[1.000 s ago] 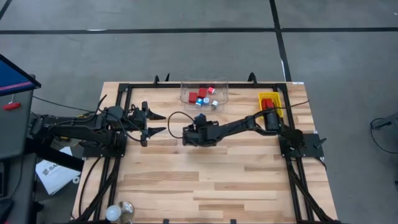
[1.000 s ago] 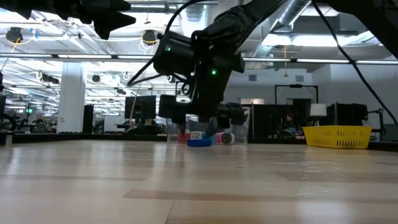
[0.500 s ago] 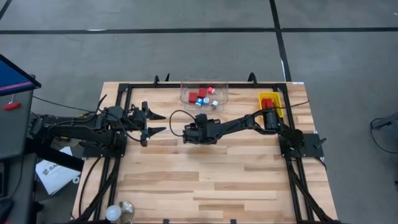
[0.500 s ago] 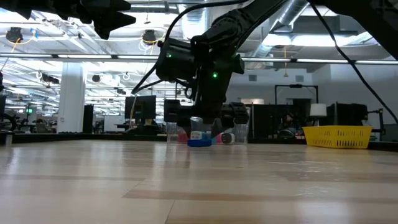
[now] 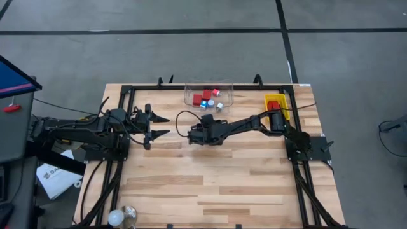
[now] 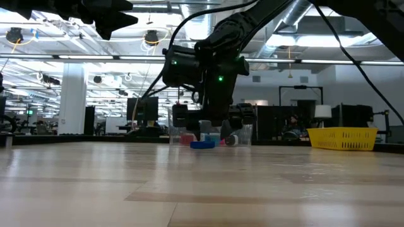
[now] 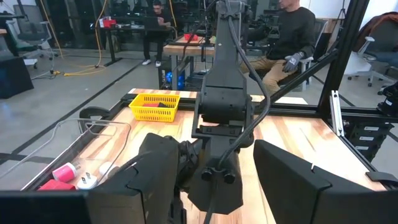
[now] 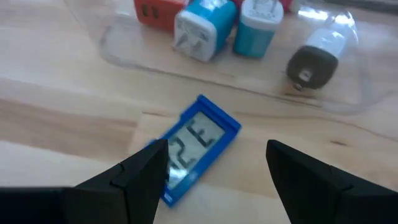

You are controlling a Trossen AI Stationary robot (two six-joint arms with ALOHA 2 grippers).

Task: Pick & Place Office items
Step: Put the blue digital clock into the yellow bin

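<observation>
A flat blue rectangle with a grey display [image 8: 198, 144] lies flat on the wood just near of the clear tub, and in the low view it [image 6: 203, 144] sits under the right arm. My right gripper [image 8: 216, 150] hangs open over it, one finger on each side; in the high view the gripper [image 5: 202, 131] hides it. Inside the tub lie red blocks [image 8: 160, 11], two blue-and-white plugs [image 8: 205, 28] and a white-and-dark stick [image 8: 314, 56]. My left gripper [image 5: 158, 126] waits open and empty at the table's left.
The clear tub [image 5: 208, 95] stands at the far edge's middle. The yellow tray [image 5: 275, 103], with a red piece in it, is at the far right. A white bulb [image 5: 116, 218] lies at the near left corner. Bare wood fills the near half. People sit beyond the table.
My right gripper has shifted a little toward the far edge, staying open over the blue rectangle. The rectangle has not moved.
</observation>
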